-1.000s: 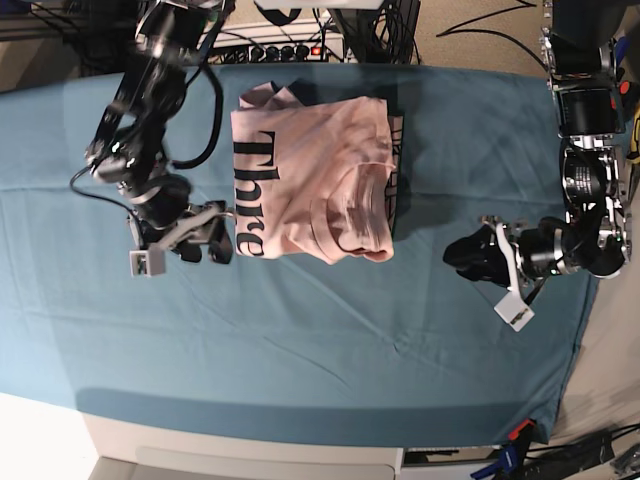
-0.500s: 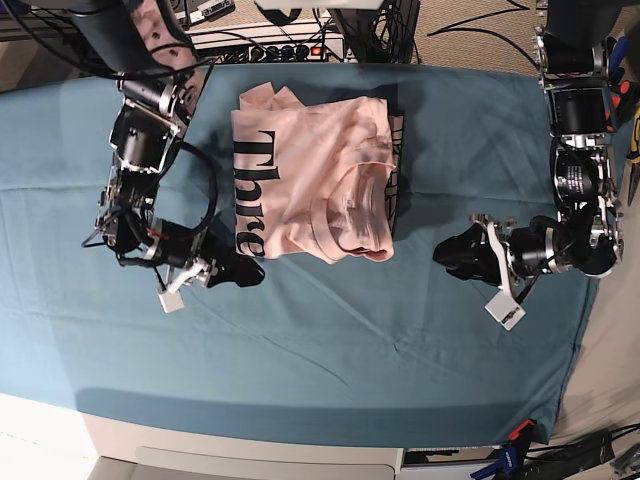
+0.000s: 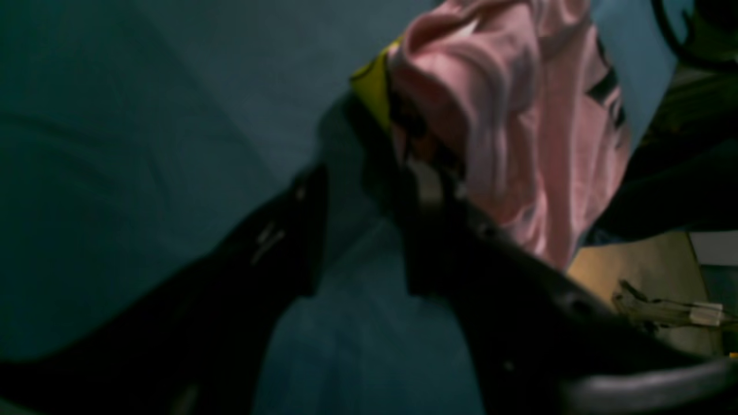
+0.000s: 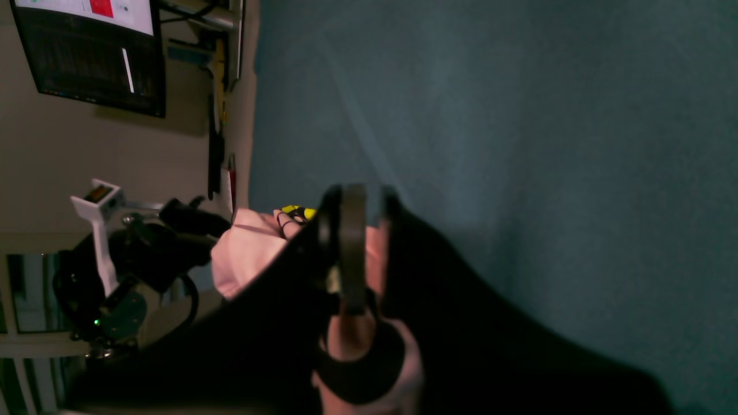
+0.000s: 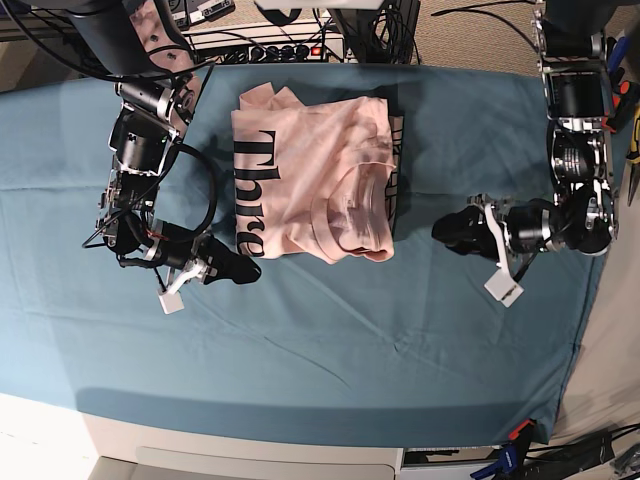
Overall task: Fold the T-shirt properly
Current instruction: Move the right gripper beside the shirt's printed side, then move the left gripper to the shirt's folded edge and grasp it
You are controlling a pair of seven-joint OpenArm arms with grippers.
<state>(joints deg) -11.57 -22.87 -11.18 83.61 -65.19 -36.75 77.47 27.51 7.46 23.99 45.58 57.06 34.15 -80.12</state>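
Surface: teal cloth (image 5: pixel 330 340) covers the whole table; cables and a power strip (image 5: pixel 285 48) sit at 12 o'clock.
T-shirt: the T-shirt (image 5: pixel 315 180) lies folded into a rough rectangle at 12 o'clock of centre, lettering showing.
Right gripper: the right gripper (image 5: pixel 238 270), at 8 o'clock of the shirt's corner, has just gone from spread to pressed together; no cloth seems caught.
Left gripper: the left gripper (image 5: pixel 445 232) moves toward the back at 3 o'clock, jaws apart, empty.
Meaning: probably finishing or retreating.

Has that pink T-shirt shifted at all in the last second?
No. The T-shirt lies at the same spot on the teal table cloth, lettering and folds unchanged.
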